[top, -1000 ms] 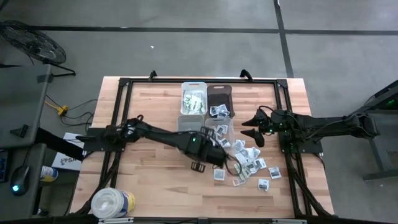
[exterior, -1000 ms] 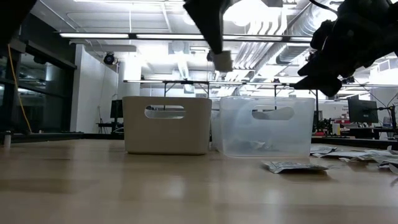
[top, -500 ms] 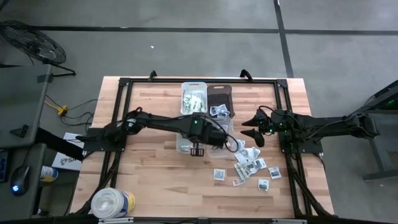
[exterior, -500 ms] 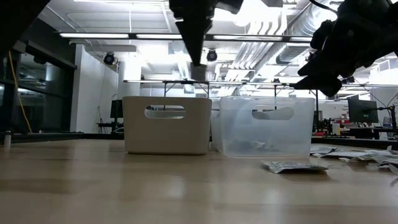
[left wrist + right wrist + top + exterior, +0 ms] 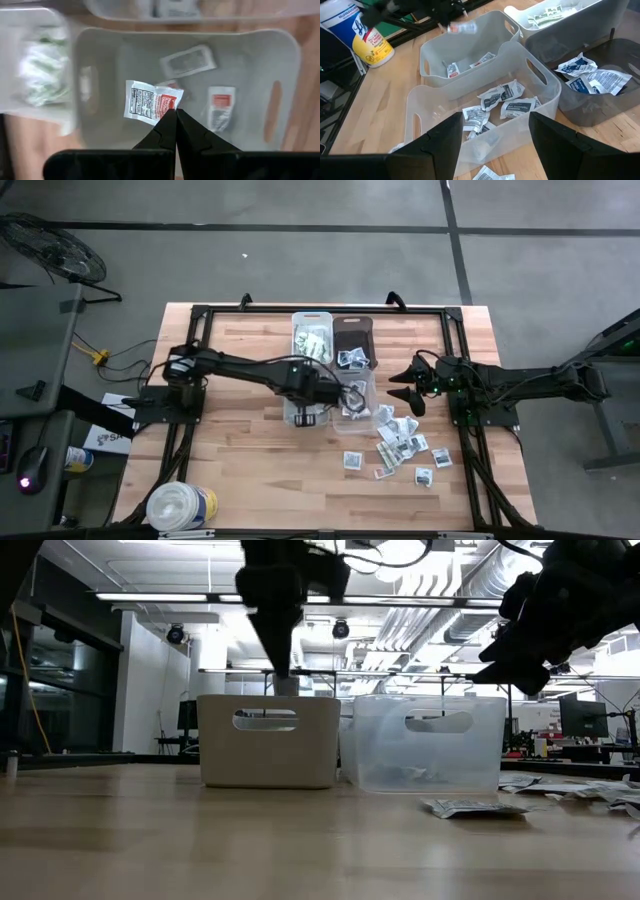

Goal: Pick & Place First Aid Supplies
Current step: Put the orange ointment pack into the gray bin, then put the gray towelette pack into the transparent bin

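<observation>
The left gripper [image 5: 175,111] hung above the grey-white bin [image 5: 280,55], its two dark fingers [image 5: 165,131] pressed together on the corner of a white packet with red and black print [image 5: 150,102]. In the low view the same gripper [image 5: 283,680] stood just over the rim of the opaque bin [image 5: 268,741], the packet a pale patch at its tip. From above, the left arm reached across the table [image 5: 240,470] to that bin [image 5: 296,402].

Inside the bin lay a few more packets: a grey-printed one [image 5: 188,61] and a red-topped one [image 5: 220,107]. Beside it, the white bin holding green-printed packets [image 5: 42,75] showed blurred.

The right gripper [image 5: 492,131] waited off to the right side of the table, near the frame, jaws part open and holding nothing. Its camera looked over the clear bin [image 5: 420,112] with black-printed packets [image 5: 501,95] in it, the dark bin [image 5: 580,107] with more packets [image 5: 600,80], and the white round tub with a yellow-blue label [image 5: 362,35] at the far table corner.

Loose first aid packets [image 5: 400,442] lay scattered on the wood in front of the clear bin [image 5: 358,392], and one lay flat on the table in the low view [image 5: 470,807].
</observation>
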Robot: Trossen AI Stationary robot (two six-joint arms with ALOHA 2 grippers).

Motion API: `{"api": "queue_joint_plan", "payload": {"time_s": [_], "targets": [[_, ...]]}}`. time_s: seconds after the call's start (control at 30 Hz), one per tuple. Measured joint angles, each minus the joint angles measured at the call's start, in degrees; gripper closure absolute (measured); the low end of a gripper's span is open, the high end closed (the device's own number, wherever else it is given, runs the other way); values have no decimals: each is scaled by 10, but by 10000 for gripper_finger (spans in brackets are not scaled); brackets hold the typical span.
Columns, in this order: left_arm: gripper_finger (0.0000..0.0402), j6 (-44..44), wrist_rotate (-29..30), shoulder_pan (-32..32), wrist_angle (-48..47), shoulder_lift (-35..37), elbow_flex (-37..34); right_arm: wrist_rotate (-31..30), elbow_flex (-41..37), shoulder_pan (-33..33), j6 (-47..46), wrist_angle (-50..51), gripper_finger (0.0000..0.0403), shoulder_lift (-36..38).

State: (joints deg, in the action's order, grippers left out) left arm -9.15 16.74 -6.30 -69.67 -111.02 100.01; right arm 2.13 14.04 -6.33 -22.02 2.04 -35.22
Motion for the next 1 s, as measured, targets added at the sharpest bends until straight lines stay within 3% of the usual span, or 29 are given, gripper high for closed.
{"api": "queue_joint_plan", "payload": {"time_s": [0.27,0.57,1.0], "targets": [[401,69,-65,-1,160,35,-153,0,0,0,0,0,181,0],[393,108,-90,11,231,38,-208,0,0,0,0,-1,181,0],[261,166,-56,10,233,49,-210,0,0,0,0,0,181,0]]}}
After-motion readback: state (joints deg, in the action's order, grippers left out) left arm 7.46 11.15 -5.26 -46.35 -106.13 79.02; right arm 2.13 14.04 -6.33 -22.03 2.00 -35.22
